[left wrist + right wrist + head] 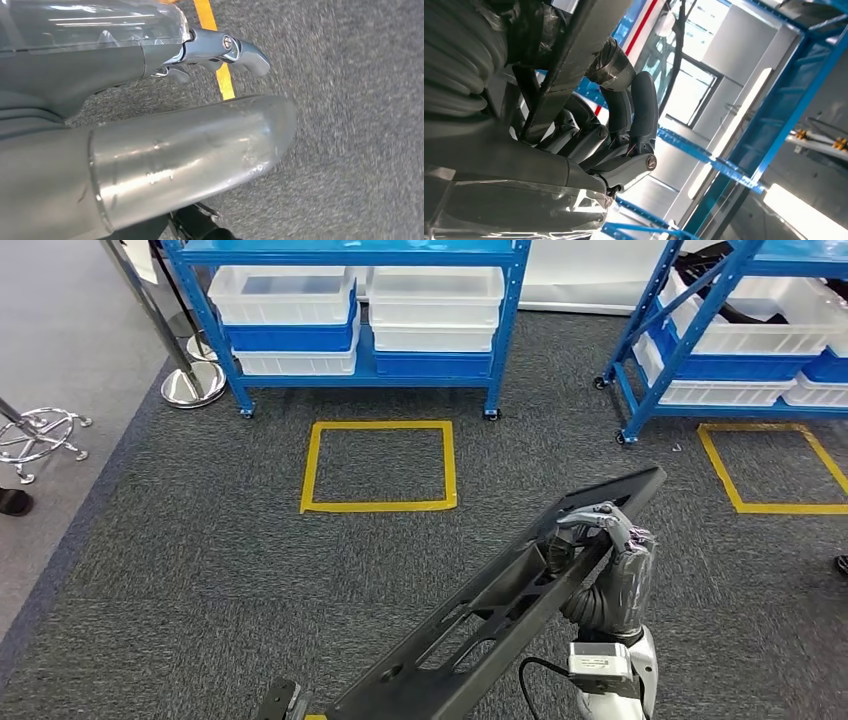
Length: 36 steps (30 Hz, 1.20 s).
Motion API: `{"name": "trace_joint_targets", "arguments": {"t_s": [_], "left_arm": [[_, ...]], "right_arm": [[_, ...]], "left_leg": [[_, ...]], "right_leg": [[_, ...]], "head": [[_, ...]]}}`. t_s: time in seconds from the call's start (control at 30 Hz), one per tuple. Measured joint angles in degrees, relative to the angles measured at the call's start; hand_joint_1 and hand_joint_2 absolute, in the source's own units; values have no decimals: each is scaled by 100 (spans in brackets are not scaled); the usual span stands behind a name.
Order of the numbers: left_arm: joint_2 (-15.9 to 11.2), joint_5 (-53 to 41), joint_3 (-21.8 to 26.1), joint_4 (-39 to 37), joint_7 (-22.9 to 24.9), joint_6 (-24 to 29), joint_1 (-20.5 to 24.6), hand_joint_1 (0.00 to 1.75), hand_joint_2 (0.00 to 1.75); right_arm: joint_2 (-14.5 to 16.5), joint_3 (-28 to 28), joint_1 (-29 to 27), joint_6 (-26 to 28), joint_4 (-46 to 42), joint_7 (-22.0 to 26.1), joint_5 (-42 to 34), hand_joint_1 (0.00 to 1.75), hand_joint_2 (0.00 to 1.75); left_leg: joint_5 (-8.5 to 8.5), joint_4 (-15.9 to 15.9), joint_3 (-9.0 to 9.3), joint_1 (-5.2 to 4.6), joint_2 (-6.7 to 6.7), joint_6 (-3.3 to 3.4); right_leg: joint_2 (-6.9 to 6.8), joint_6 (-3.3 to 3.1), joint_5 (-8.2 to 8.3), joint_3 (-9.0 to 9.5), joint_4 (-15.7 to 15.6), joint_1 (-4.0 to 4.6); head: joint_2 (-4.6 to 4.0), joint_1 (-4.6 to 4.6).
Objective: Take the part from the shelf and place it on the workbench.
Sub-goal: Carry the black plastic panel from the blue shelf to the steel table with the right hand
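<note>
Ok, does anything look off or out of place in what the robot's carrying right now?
Nothing looks damaged. The long black part rides tilted, its far end raised, gripped by the right hand near that end. The shelves and bins look tidy.

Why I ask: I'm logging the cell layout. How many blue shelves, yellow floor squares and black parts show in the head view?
blue shelves: 2
yellow floor squares: 2
black parts: at least 2
Total: at least 6
</note>
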<state>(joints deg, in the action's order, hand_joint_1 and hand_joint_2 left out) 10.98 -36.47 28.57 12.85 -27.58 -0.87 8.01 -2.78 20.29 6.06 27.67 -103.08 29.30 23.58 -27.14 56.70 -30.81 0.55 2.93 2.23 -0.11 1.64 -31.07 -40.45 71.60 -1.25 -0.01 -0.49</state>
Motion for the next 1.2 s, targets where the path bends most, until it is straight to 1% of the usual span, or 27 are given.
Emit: {"name": "trace_joint_targets", "arguments": {"t_s": [0.07,0.1,0.13,0.2,0.23,0.27,0.33,0.37,0.4,0.43,0.47,0.5,0.53,0.6,0.67,0.7,0.73,0.8,0.87,0.9,0.93,0.97,1.0,1.07,1.13,1.17,1.2], "left_arm": [[2,-1,0,0,1,8,13,0,0],[2,-1,0,0,2,13,19,0,0],[1,-2,0,0,3,16,25,0,0],[-1,-5,0,0,7,19,39,0,0],[-1,-8,0,0,8,20,48,0,0],[-1,-11,0,0,8,21,54,0,0],[-2,-17,0,0,9,22,55,0,0],[-3,-22,0,0,10,22,49,0,0],[-4,-26,0,0,13,21,40,0,0],[-5,-32,0,0,16,21,33,0,0],[-5,-37,0,0,19,21,29,0,0],[-6,-43,0,0,21,21,29,0,0],[-8,-48,0,0,22,20,33,0,0],[-20,-53,2,0,23,23,41,0,0],[-32,-54,7,0,25,37,43,0,0],[-33,-54,11,0,25,52,45,0,0],[-32,-54,15,0,26,68,48,0,0],[-31,-51,26,0,26,93,50,0,0],[-34,-48,44,0,27,98,34,0,0],[-38,-47,55,0,28,98,24,0,0],[-42,-45,64,0,29,97,15,0,0],[-44,-44,73,0,29,96,11,0,0],[-44,-44,78,0,30,95,11,0,0],[-43,-44,83,0,30,92,17,0,0],[-43,-44,85,0,31,91,25,0,0],[-44,-44,86,0,33,91,29,0,0],[-44,-44,88,0,36,91,33,0,0]], "right_arm": [[1,-3,21,-2,-1,15,-11,175,175],[1,-5,34,-4,-2,27,-17,175,175],[2,-7,45,-8,-3,37,-21,175,175],[2,-11,55,-15,-6,50,-26,175,175],[3,-13,57,-17,-6,52,-27,175,175],[3,-16,64,-17,-7,55,-27,175,175],[7,-17,82,-16,-7,59,-26,175,175],[9,-17,89,-16,-6,60,-26,175,175],[10,-16,91,-17,-5,60,-26,175,175],[11,-16,90,-16,-5,60,-26,175,175],[11,-17,88,-15,-4,60,-26,175,175],[11,-17,89,-13,-4,60,-26,175,175],[11,-18,92,-10,-5,60,-25,175,175],[11,-20,100,2,-8,61,-17,175,175],[11,-27,105,14,-17,66,-4,175,175],[11,-36,103,19,-31,67,2,175,175],[10,-49,93,22,-49,68,5,175,175],[9,-79,82,27,-94,72,11,175,175],[9,-96,77,28,-121,75,11,175,175],[8,-99,69,28,-125,75,11,175,175],[8,-101,56,27,-127,74,11,175,175],[7,-104,43,27,-127,74,11,175,175],[6,-107,34,27,-129,73,11,175,175],[6,-113,32,27,-142,73,11,175,175],[6,-120,36,28,-164,74,14,175,175],[5,-127,37,29,-176,74,15,175,175],[5,-137,33,29,-184,73,17,175,175]], "left_leg": [[-39,56,-8,-14,101,-47],[-60,85,-15,-26,144,-76],[-75,108,-21,-40,183,-106],[-83,123,-19,-46,268,-161],[-104,137,-18,-35,253,-195],[-176,207,-42,-20,167,-229],[-497,666,-232,6,-97,-290],[-698,1038,-394,10,-191,-306],[-852,1406,-558,12,-225,-316],[-913,1656,-671,13,-236,-318],[-862,1706,-691,13,-240,-311],[-701,1523,-601,12,-259,-294],[-480,1163,-427,12,-322,-264],[-187,421,-80,12,-579,-191],[-152,134,42,-3,-717,-149],[-138,98,55,-12,-670,-134],[-105,65,64,-3,-606,-109],[-25,-30,85,19,-463,-33],[15,-70,74,21,-307,15],[19,-66,59,16,-226,24],[19,-59,44,13,-143,23],[17,-48,31,10,-64,20],[12,-34,22,10,8,12],[-14,8,14,6,135,-25],[-55,58,14,-19,236,-91],[-66,69,18,-32,277,-125],[-70,73,24,-41,323,-157]], "right_leg": [[-202,-31,301,461,-790,19],[-277,-59,373,604,-1065,38],[-322,-88,389,662,-1199,58],[-236,-147,396,637,-1224,77],[-187,-178,411,630,-1236,69],[-136,-213,430,625,-1250,57],[-45,-272,466,611,-1270,29],[7,-291,478,595,-1269,28],[64,-301,487,578,-1265,32],[131,-305,496,564,-1259,36],[200,-303,503,554,-1250,39],[275,-295,509,550,-1242,41],[349,-285,516,549,-1236,42],[480,-247,538,538,-1227,42],[588,-178,578,503,-1235,21],[652,-131,607,485,-1253,12],[651,-97,622,470,-1259,5],[430,-55,505,381,-1118,25],[136,-32,141,121,-548,33],[85,-13,-43,-42,-179,22],[65,7,-150,-159,108,12],[51,23,-157,-189,219,2],[28,32,-62,-99,104,-5],[-161,11,236,350,-636,2],[-330,-47,395,676,-1209,35],[-347,-78,395,703,-1282,55],[-284,-104,413,689,-1276,69]], "head": [[-1,1],[-1,-2],[-1,-4],[-1,-8],[-1,-7],[-1,-8],[-2,-8],[-2,-8],[-2,-8],[-1,-8],[-1,-8],[0,-8],[0,-8],[0,-5],[1,-7],[0,-8],[0,-8],[0,1],[0,11],[0,13],[-1,14],[-1,13],[-1,14],[-1,13],[-1,12],[0,11],[-1,11]]}}
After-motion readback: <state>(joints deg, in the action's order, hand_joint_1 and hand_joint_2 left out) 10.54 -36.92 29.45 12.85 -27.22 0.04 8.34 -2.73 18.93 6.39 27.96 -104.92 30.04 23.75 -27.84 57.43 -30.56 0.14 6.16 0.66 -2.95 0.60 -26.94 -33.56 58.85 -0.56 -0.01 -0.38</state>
